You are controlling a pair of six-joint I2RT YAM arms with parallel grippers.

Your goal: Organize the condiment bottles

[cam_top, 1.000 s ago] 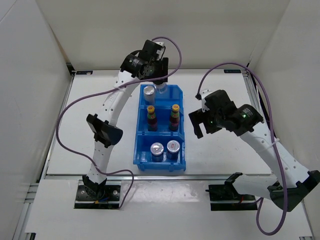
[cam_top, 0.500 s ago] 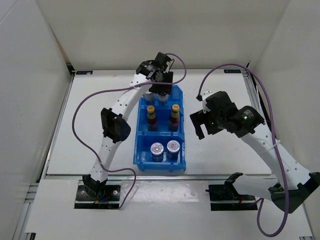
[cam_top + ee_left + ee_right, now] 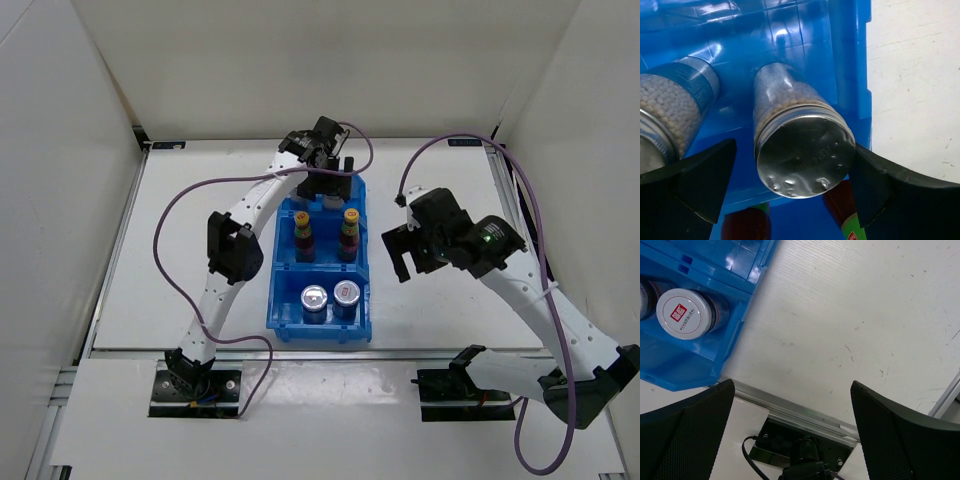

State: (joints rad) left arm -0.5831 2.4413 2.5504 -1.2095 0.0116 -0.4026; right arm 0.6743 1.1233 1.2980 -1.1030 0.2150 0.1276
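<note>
The left gripper [image 3: 794, 155] straddles a silver-capped shaker [image 3: 802, 145] in the far compartment of the bin [image 3: 850, 50], jaws spread, nothing clamped. A second shaker [image 3: 670, 110] stands just beside it. The right gripper [image 3: 792, 390] is wide open and empty over the table [image 3: 840, 315].

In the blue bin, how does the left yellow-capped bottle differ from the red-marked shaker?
The left yellow-capped bottle is slim and dark; the red-marked shaker is stubby. The bottle's cap is yellow; the shaker's top is silver with a red mark. The bottle stands in the middle compartment, the shaker in the near one. Both stand upright in the blue bin.
</note>
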